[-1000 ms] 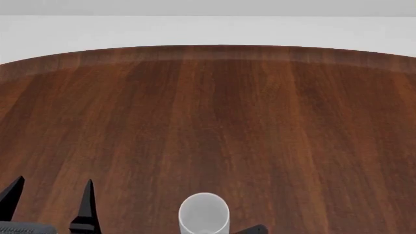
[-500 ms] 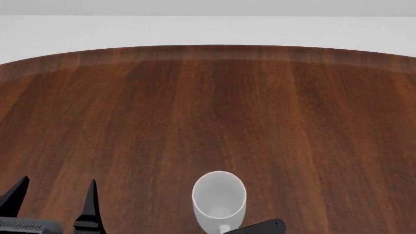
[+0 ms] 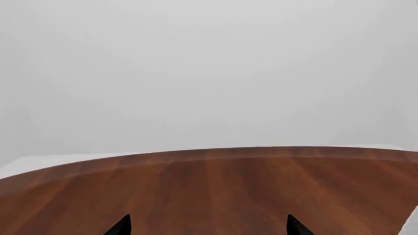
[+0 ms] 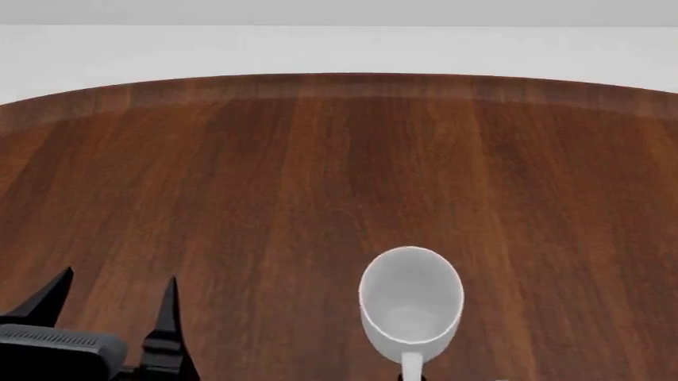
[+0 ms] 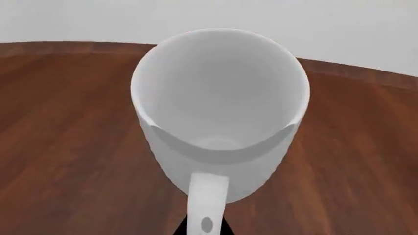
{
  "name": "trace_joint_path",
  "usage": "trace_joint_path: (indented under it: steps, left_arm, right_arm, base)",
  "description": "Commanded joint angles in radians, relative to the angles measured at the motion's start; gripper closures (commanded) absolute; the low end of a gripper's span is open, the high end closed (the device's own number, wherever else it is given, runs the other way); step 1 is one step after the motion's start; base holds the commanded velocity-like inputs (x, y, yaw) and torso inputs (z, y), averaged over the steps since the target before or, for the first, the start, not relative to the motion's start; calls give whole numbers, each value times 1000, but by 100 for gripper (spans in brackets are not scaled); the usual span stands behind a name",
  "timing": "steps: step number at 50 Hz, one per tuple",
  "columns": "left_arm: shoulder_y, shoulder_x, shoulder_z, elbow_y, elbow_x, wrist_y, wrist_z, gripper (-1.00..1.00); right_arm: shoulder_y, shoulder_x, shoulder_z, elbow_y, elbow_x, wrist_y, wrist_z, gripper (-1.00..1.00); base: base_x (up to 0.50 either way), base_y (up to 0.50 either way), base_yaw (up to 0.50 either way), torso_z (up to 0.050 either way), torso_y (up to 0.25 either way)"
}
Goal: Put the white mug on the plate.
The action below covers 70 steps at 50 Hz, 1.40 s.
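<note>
Head view recorded the white mug (image 4: pixel 411 305) upright above the worktop (image 4: pixel 339 175), handle apparently pinched by the unseen right tool; left tool (image 4: pixel 111 298) spread, idle beside it; plate unseen, placement outstanding.

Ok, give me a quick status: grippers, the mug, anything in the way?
Left gripper open, empty. Right gripper's jaw state not visible. White mug upright, handle toward the robot. No plate in view; wooden table bare ahead.

White mug (image 5: pixel 219 105) upright, mouth open to camera — handle nearest lens; wooden table (image 5: pixel 58 122) beneath.
</note>
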Motion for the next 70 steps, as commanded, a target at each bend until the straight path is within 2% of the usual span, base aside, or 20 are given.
trace_joint_path:
  steps: [1, 12, 20, 34, 70]
  left_arm:
    - [-39, 3, 12, -69, -2, 35, 26, -100]
    - [-45, -3, 10, -105, -8, 74, 40, -100]
    - [-60, -16, 12, -96, -4, 66, 38, -100]
    - [-79, -21, 24, -91, 1, 55, 33, -100]
    - [-120, -24, 61, -164, -19, 103, 87, -100]
  right_arm:
    - [-106, 18, 60, -208, -1, 33, 105, 100]
    - [-192, 22, 88, -306, -21, 24, 182, 100]
    - [-309, -12, 108, -339, -34, -72, 235, 100]
    - [-451, -25, 59, -396, -72, -122, 284, 100]
    - [-744, -51, 99, -361, -81, -324, 405, 100]
  base:
    - [0, 0, 0, 0, 0]
    - [0, 0, 0, 0, 1]
    - [0, 0, 0, 0, 0]
    - [0, 0, 0, 0, 0]
    - [0, 0, 0, 0, 0]
